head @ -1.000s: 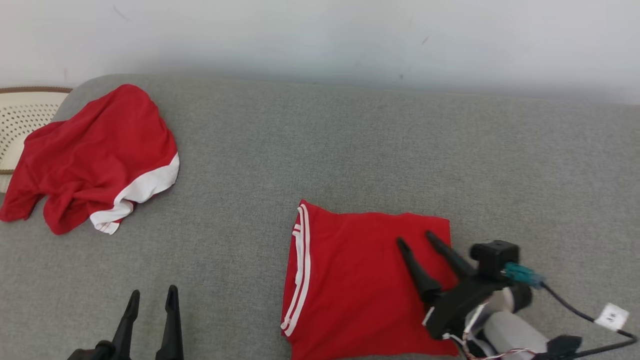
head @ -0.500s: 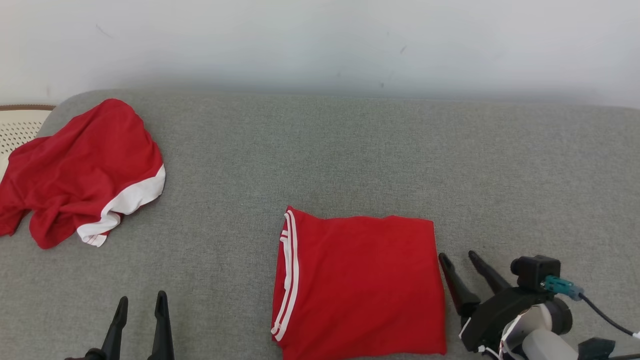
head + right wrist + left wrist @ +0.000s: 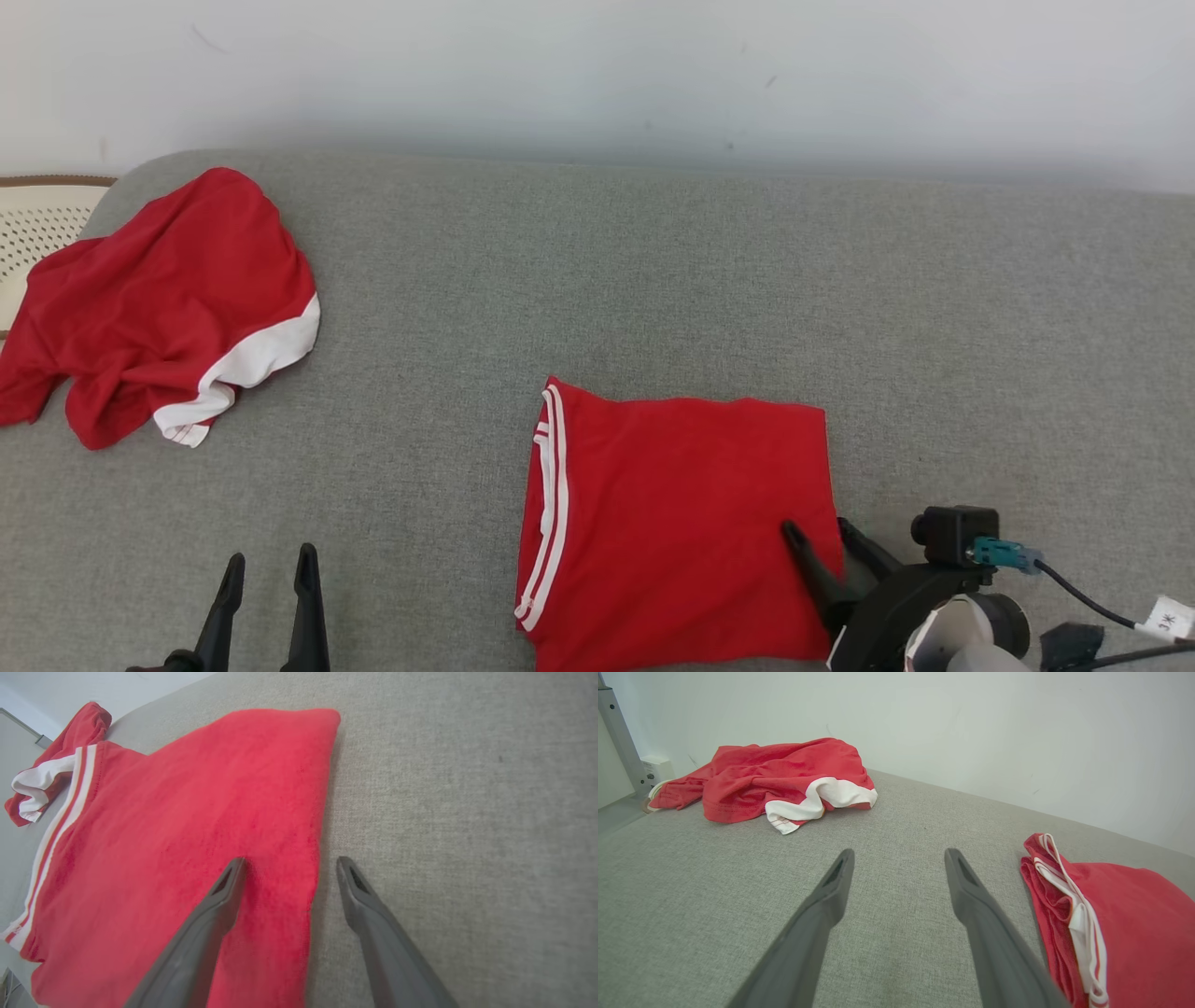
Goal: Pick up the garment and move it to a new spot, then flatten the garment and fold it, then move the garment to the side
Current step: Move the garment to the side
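Note:
The garment (image 3: 681,523) is a red top with white stripes, folded into a flat square on the grey cushion, also seen as the garment (image 3: 177,835) and the garment (image 3: 1125,924). My right gripper (image 3: 822,532) stands open over its right edge: one finger is above the red cloth, the other above the grey surface, as my right gripper (image 3: 289,865) shows close up. It holds nothing. My left gripper (image 3: 269,560) is open at the lower left, well away from the folded top; my left gripper (image 3: 899,856) hovers over bare grey fabric.
A second red garment (image 3: 159,303) with a white band lies crumpled at the back left; the same red garment (image 3: 784,777) shows ahead of the left fingers. A pale perforated basket (image 3: 37,224) sits beyond the left end. A white wall (image 3: 597,75) backs the grey cushion (image 3: 747,280).
My right gripper left the right part of the folded top, swung out to its right, and now sits over its right edge. The head camera shifted slightly. The left gripper stayed open in place.

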